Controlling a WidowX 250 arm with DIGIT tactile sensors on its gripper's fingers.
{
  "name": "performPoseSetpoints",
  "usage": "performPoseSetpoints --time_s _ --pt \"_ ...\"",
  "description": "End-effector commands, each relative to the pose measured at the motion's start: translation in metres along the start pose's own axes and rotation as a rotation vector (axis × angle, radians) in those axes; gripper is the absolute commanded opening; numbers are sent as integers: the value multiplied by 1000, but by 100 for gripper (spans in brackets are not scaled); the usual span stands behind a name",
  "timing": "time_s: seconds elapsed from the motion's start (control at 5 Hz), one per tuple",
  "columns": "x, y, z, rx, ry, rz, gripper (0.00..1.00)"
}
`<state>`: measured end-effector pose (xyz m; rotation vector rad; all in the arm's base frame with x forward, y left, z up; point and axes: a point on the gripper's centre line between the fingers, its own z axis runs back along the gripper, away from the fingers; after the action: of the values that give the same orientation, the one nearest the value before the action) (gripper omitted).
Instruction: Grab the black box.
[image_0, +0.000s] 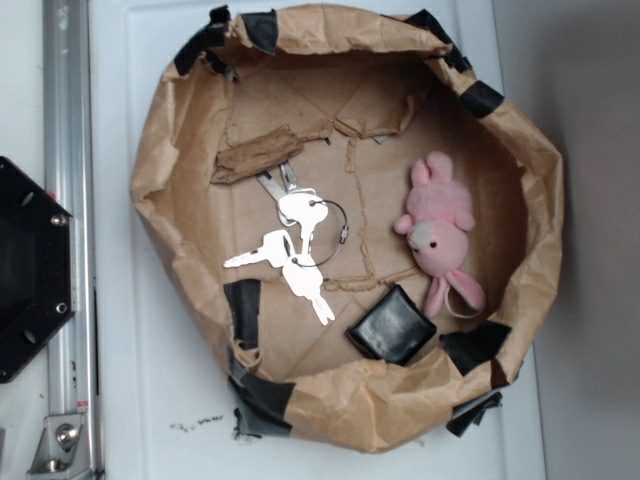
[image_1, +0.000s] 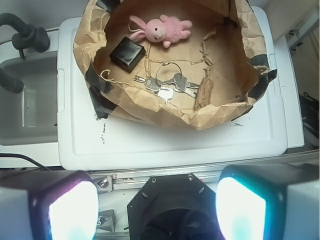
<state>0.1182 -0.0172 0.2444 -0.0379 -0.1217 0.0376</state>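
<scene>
The black box (image_0: 391, 324) is a small glossy squarish case lying on the floor of a brown paper bowl (image_0: 180, 170), near its lower right wall. In the wrist view the black box (image_1: 127, 53) sits at the bowl's upper left, beside the pink bunny. My gripper (image_1: 157, 210) hangs well back from the bowl, over the black hexagonal plate, and is out of the exterior view. Its two pale fingertips (image_1: 72, 210) stand far apart, open, with nothing between them.
A pink plush bunny (image_0: 438, 230) lies right of the box. A bunch of keys on a ring (image_0: 295, 250) and a scrap of brown cardboard (image_0: 255, 153) lie mid-bowl. The bowl rests on a white lid (image_1: 165, 142). A metal rail (image_0: 65, 230) and black hexagonal plate (image_0: 30, 270) stand at left.
</scene>
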Motion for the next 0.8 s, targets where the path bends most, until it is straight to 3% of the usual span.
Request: performPoseSetpoints --time_s 0.0,0.4,0.6 --pt "0 0 0 0 0 0 100" --pt "77 -26 -34 69 -55 85 100" --pt "96 -27 -62 -6 -59 244 100"
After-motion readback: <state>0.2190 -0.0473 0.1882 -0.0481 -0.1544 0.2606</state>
